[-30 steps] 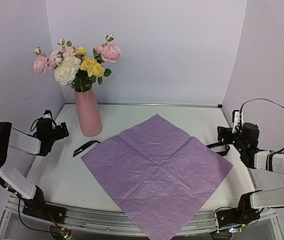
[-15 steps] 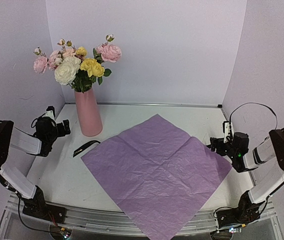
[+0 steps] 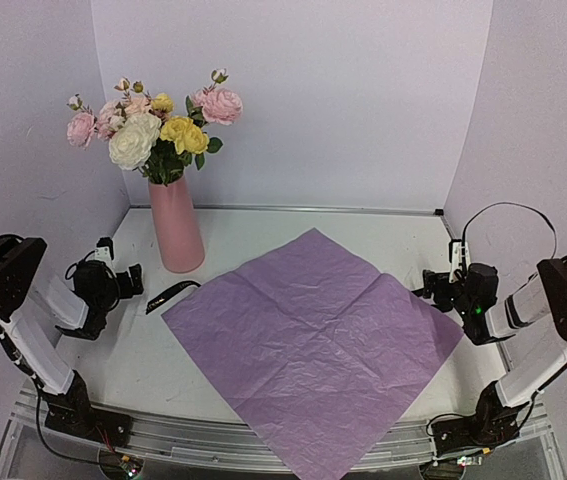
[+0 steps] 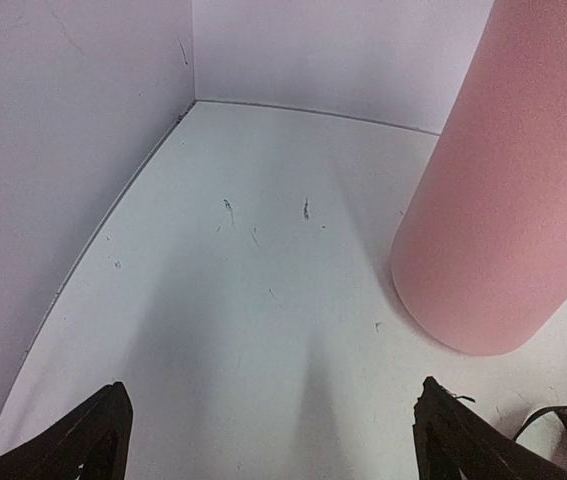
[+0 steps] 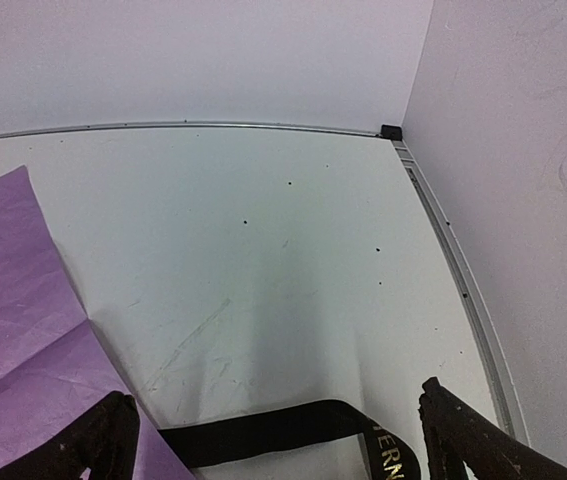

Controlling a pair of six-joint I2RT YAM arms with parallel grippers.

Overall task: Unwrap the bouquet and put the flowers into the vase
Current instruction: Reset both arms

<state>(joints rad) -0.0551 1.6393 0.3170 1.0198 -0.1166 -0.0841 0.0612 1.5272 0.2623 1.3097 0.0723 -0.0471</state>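
Top external view: flowers (image 3: 158,125) stand in the pink vase (image 3: 176,226); job looks done.
My left hand (image 3: 128,277) is nearer, with the upright vase just ahead on its right; my right hand (image 3: 429,290) sits far across the paper (image 3: 313,340). Both hands are spread wide, empty. Both arms have sunk lower than a second ago.

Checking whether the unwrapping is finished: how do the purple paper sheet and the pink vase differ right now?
The paper sheet lies flat and spread open with nothing on it; the vase stands upright holding the flowers. The paper sheet is creased and purple; the vase is smooth and pink. Both rest on the table.
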